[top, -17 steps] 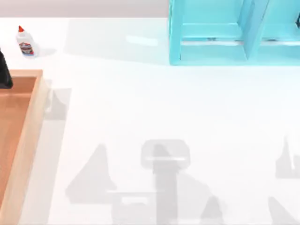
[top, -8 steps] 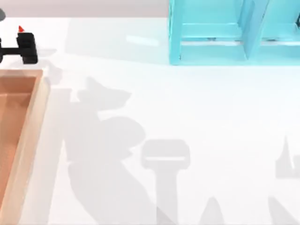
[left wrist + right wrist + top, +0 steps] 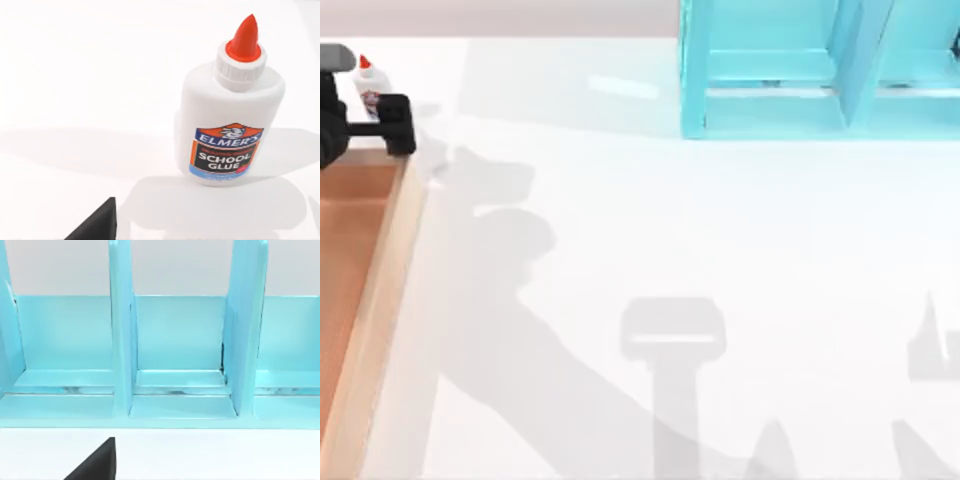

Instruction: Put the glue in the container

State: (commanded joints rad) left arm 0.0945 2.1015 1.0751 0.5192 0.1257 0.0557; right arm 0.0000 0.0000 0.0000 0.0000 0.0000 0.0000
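Glue [image 3: 227,122] upright on white table [image 3: 670,230] | left gripper [image 3: 365,105] beside it, fingers' state unclear | container [image 3: 390,250] nearby

glue [image 3: 227,120] upright on white table [image 3: 90,75]

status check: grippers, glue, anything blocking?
Left gripper over the table's far-left corner at the glue, not gripping. Glue upright on the table, outside the container. Right arm parked facing the turquoise shelf. Nothing blocking.
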